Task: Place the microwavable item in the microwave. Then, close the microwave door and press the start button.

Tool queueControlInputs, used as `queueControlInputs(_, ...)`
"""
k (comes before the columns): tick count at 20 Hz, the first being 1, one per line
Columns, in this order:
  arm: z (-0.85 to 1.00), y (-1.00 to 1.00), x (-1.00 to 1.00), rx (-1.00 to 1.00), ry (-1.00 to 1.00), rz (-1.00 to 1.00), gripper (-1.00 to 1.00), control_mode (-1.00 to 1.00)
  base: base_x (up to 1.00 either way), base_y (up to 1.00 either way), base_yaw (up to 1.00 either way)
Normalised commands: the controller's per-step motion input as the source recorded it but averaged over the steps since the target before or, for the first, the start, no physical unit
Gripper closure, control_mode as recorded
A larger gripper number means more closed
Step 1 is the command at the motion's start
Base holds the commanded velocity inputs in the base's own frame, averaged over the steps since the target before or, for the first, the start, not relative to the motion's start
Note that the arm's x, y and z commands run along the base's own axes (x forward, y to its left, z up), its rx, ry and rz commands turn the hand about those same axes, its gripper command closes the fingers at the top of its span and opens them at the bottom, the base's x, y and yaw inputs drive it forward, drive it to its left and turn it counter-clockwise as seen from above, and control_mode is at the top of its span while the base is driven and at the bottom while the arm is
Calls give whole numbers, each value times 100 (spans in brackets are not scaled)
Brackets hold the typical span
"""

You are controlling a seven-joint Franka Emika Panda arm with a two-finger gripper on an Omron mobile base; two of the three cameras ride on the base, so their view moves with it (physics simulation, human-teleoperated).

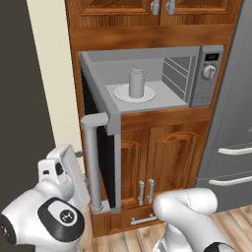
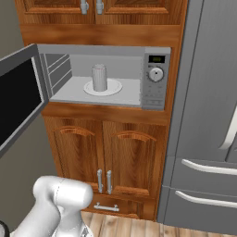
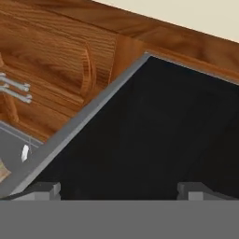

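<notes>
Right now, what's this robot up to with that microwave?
The cup already stands upright on the turntable inside the microwave. The microwave door hangs wide open. The robot's gripper is open, holds nothing, and sits close to the door's black window, apparently ready to push it shut. The start button has not yet been pressed.

Flat, even rendered light is filling every view; shadows are staying faint, the black door window [image 3: 154,135] is showing no glare, and edges are looking slightly soft.
</notes>
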Motion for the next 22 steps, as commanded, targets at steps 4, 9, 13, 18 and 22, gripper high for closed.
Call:
queueControlInputs(4, 15, -95, 0, 0, -6, -19, -100, -100, 0, 0, 0)
queueControlInputs(9, 16, -99, -7, 0, -18, -14, -100, -100, 0, 0, 0)
queueControlInputs(13, 14, -100, 0, 3, -18, -8, -100, -100, 0, 0, 0)
queueControlInputs(18, 20, -100, 10, 6, -11, -2, -100, -100, 0, 0, 0)
queueControlInputs(22, 30, -99, 32, 7, -5, 0, -100, -100, 0, 0, 0)
